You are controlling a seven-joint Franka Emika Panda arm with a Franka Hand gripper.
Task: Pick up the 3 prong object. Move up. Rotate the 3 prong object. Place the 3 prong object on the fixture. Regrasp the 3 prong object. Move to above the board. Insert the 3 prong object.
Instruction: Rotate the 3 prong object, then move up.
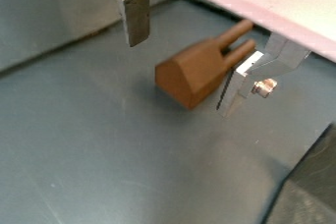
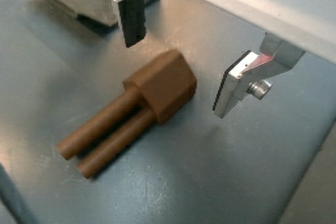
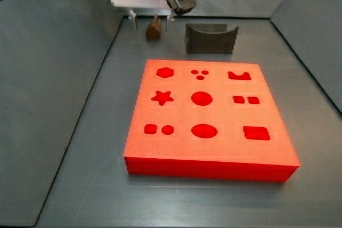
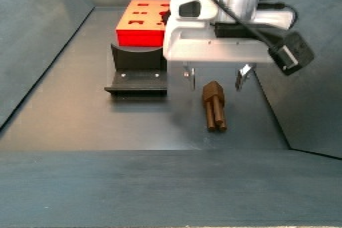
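Stage: opening pick not yet made — 3 prong object (image 2: 129,116) lying flat on grey bench (image 2: 250,184), unlifted, between spread fingers of empty claw (image 2: 182,55) hovering just above; fixture (image 4: 136,72) unoccupied, board (image 3: 205,118) holes unfilled; lift, rotation, placement, regrasp, insertion all outstanding.

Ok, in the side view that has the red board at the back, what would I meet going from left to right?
Fixture → gripper, open above the floor → brown 3 prong object lying on the floor. The red board sits behind the fixture, so it is left out.
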